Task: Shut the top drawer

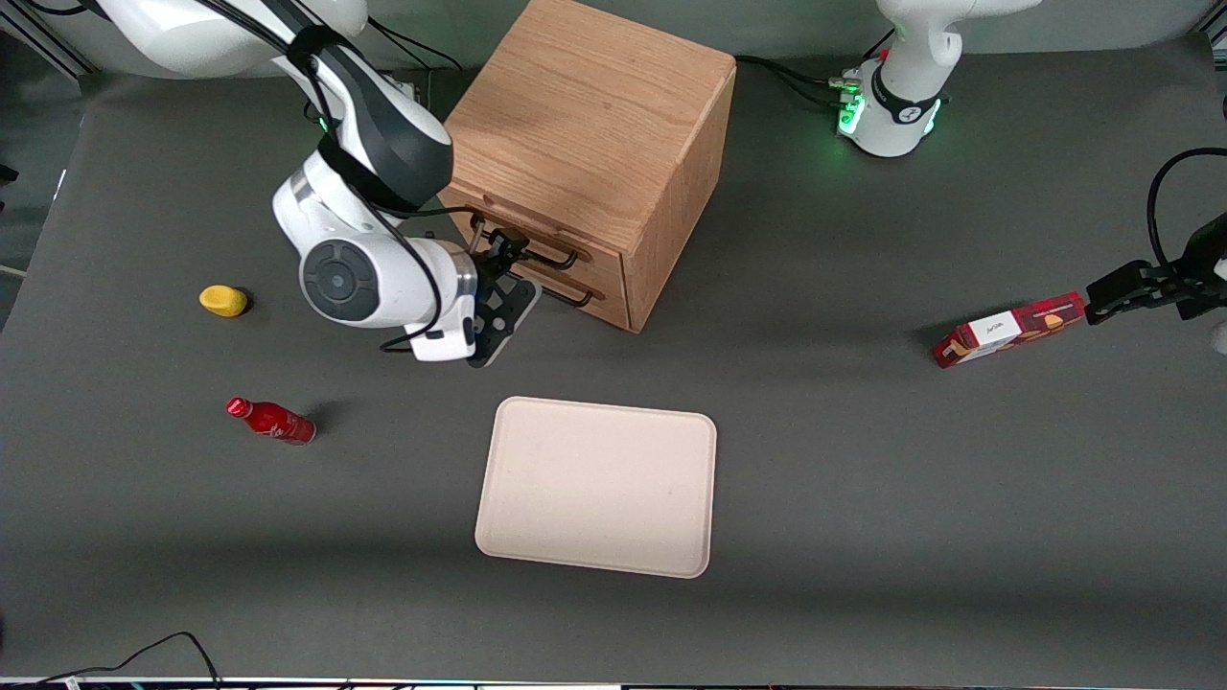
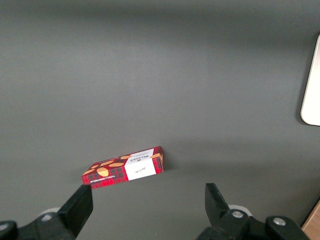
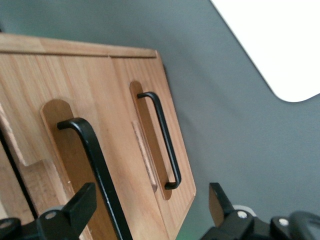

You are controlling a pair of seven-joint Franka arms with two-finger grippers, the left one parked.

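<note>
Front view: a boxy light oak cabinet (image 1: 585, 125) stands on a dark grey table (image 1: 863, 479). Its top drawer (image 1: 537, 235), a shallow oak front with a thin black wire handle (image 1: 537, 251), sits above the lower drawer (image 1: 566, 283), which carries the same handle. The top drawer looks nearly flush with the cabinet face, though a slight gap cannot be ruled out. The right arm's black two-finger gripper (image 1: 500, 251) hangs directly in front of the drawers, right at the handles. A plain cream rectangular tray (image 1: 599, 484) lies nearer the camera than the cabinet. Toward the working arm's end lie a small red bottle (image 1: 271, 420) on its side and a yellow rounded lump (image 1: 223, 300). A red patterned carton (image 1: 1008, 331) lies toward the parked arm's end.

Left wrist view: the same red carton (image 2: 125, 171) lies flat on bare grey table.

Right wrist view: 2 oak drawer fronts fill the left half of the picture. The gripper's fingers (image 3: 80, 207) are spread wide, holding nothing, and one fingertip stands just beside the nearer black handle (image 3: 92, 160). Dark seams run along the edges of that nearer front.

Judgement: the drawer appears almost or fully shut; at most a final push remains, then pulling the gripper clear
</note>
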